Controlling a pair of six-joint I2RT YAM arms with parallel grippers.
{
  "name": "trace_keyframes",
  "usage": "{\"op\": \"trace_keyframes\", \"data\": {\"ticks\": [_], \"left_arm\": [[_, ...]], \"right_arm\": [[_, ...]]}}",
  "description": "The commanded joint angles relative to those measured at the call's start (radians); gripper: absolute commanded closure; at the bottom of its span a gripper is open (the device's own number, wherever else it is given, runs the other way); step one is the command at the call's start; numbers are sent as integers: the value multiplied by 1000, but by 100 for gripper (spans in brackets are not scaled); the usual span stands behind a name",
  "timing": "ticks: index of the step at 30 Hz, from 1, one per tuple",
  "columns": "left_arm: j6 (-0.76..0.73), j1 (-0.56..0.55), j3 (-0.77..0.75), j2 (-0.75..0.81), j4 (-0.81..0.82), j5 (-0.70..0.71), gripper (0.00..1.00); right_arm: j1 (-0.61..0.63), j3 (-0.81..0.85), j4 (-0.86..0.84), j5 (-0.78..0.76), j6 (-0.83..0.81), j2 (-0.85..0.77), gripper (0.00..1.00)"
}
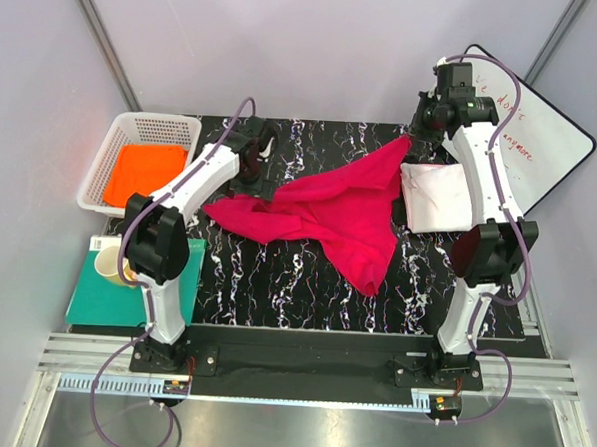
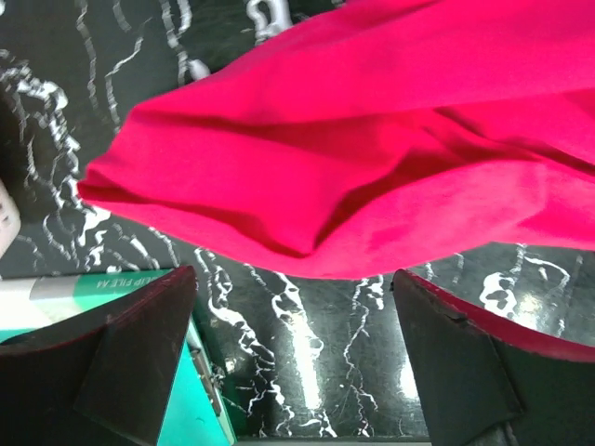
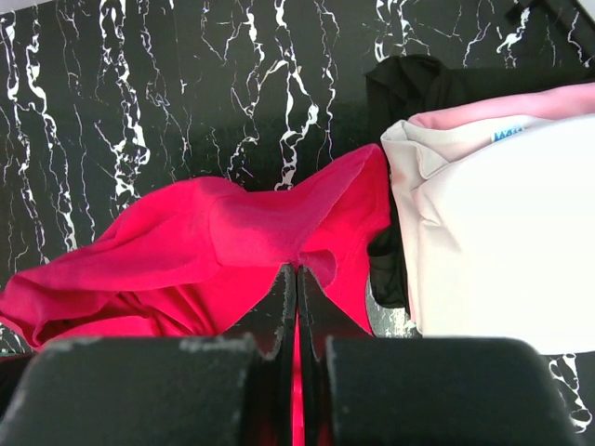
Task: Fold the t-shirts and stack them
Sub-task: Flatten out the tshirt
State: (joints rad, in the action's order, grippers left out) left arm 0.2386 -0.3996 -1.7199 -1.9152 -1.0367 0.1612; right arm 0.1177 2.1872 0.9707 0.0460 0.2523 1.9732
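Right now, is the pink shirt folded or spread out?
Spread, not folded: the pink shirt lies rumpled across the table, one corner pinched in the shut right gripper.

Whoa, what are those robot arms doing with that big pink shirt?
They are folding shirts. The right gripper is shut on one edge of the crimson-pink cloth t-shirt, which lies unfolded and crumpled across the black marbled table. The left gripper is open at the shirt's other end, holding nothing. A folded white t-shirt lies near the right gripper, and a bright orange t-shirt sits in the white plastic basket at the left.
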Motion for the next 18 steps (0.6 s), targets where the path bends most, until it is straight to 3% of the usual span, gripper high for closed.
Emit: {"op": "trace_keyframes", "data": {"ticks": [1,4,8,12,15,16,18], "left_arm": [[-22,-5,16,12,66,-42,11],[-31,-7,16,-21,64,-19,20],[-45,-7,19,-70,66,-2,24],[-47,-7,-10,-126,72,4,41],[-45,-7,-32,-151,67,27,75],[-41,-7,-38,-156,60,41,100],[-33,-5,-59,-153,47,98,100]], "right_arm": [[-1,9,-15,29,8,-2,100],[-1,11,-15,19,-1,1,100],[-3,13,-15,9,-2,4,100],[-3,16,-15,23,1,10,100],[-1,13,-15,17,1,9,100],[-3,10,-15,12,1,9,100],[-1,11,-15,14,2,7,100]]}}
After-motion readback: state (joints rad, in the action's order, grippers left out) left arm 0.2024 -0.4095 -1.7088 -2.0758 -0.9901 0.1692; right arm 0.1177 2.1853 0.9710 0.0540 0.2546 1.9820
